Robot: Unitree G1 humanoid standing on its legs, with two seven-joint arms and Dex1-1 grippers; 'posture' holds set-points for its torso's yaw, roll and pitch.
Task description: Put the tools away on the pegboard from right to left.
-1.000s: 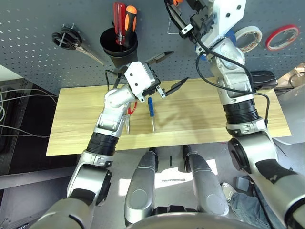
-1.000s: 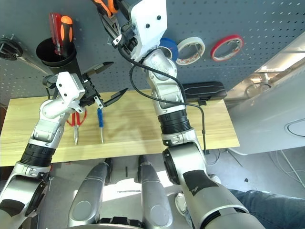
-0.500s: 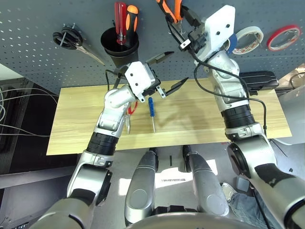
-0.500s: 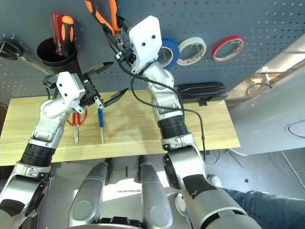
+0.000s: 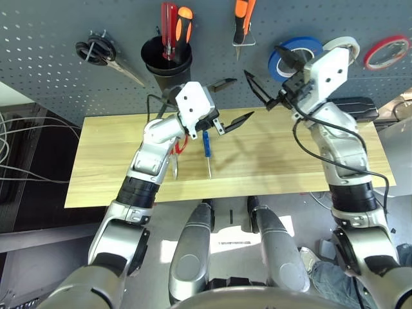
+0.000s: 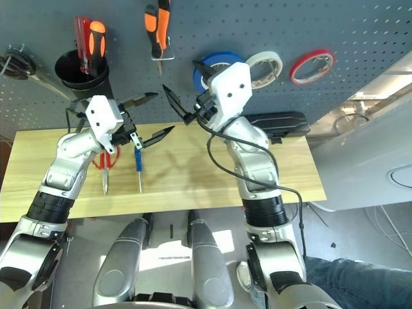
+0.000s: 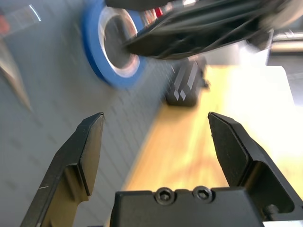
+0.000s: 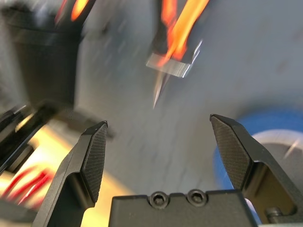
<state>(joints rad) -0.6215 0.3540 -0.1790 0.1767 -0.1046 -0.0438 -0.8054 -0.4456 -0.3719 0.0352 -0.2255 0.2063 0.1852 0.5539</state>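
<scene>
fingers of the right gripper [image 6: 182, 103] wide open, nothing between them, in front of the pegboard [image 6: 270, 26] just beside the blue tape roll [image 6: 222, 60]. half a second ago they were up at the orange-and-black-handled pliers [image 6: 158, 29]; now the right arm is lower and over toward its own side, gripper apart from the pliers. pliers sit in a metal hook on the pegboard, handles up, tips pointing down through it.

fingers of the left gripper [image 5: 233, 103] also wide open, empty, same spot as in the earlier frames, above the bench [image 5: 270, 151] near the black cup [image 5: 166, 61].

blue-handled screwdriver [image 6: 139, 168] and red-handled scissors [image 6: 105, 168] both still lie on the bench, side by side, under the left gripper, scissors nearer the left arm. neither has moved.

blue tape roll hangs on the pegboard, partly behind the right gripper, next to the white tape roll [image 6: 263, 69]; red tape roll [image 6: 311, 66] further right. black cup holds a red-handled tool [image 5: 168, 29] and an orange-and-black-handled one [image 5: 183, 31]. black-handled scissors [image 5: 96, 51] hang left of the cup. black case [image 6: 277, 125] at the bench's back edge.
</scene>
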